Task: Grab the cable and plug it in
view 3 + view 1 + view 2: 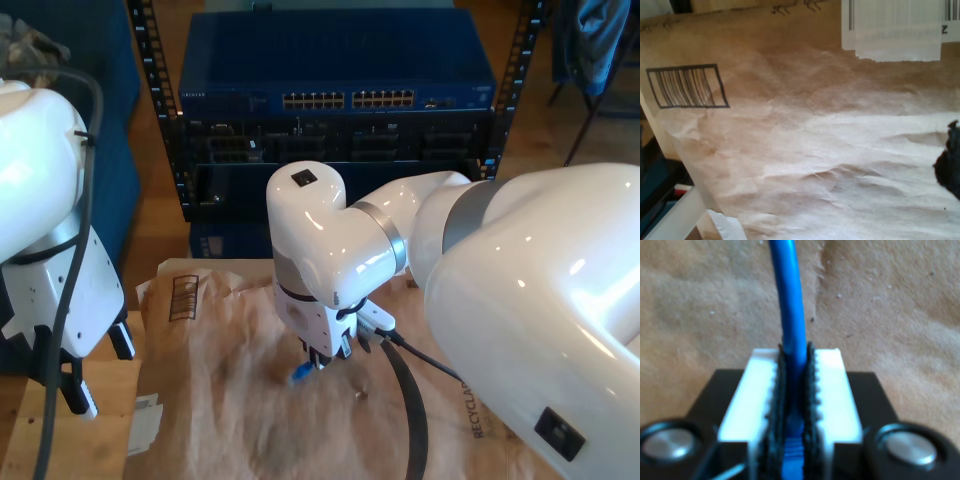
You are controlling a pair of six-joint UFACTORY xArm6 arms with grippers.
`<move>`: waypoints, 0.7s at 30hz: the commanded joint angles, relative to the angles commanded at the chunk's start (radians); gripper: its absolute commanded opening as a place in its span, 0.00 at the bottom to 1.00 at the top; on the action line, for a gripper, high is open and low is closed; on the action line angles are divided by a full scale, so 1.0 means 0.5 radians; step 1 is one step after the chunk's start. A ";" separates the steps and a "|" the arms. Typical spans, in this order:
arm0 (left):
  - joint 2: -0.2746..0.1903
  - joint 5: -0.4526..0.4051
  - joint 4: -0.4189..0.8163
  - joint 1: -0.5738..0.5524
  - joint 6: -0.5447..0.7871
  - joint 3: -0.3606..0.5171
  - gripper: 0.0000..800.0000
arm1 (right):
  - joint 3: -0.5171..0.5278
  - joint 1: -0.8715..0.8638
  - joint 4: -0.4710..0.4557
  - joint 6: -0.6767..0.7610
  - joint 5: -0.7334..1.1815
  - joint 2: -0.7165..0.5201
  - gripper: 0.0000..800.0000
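Observation:
The bright-blue cable runs straight out from between the white fingers of my second gripper, which is shut on it with its black toothed pads. In the exterior view my second gripper points down over the brown paper, and a short blue piece of the cable shows just under it. The plug's ribbed boot shows between the pads. My first arm stands at the exterior view's left, and its jaws stand wide open.
Crumpled brown paper covers the surface, with a printed barcode and a white label. A blue network switch with rows of ports sits in a black rack behind. A thick black curved stripe is printed on the paper.

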 joint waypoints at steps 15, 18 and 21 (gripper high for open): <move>0.123 0.015 -0.273 -0.267 -0.052 -0.408 1.00 | 0.132 -0.298 0.009 0.215 0.196 -0.451 0.02; 0.172 0.015 -0.381 -0.270 -0.055 -0.522 1.00 | 0.221 -0.347 0.009 0.215 0.196 -0.595 0.02; 0.178 0.012 -0.500 -0.279 -0.058 -0.623 1.00 | 0.307 -0.457 0.012 0.215 0.203 -0.733 0.02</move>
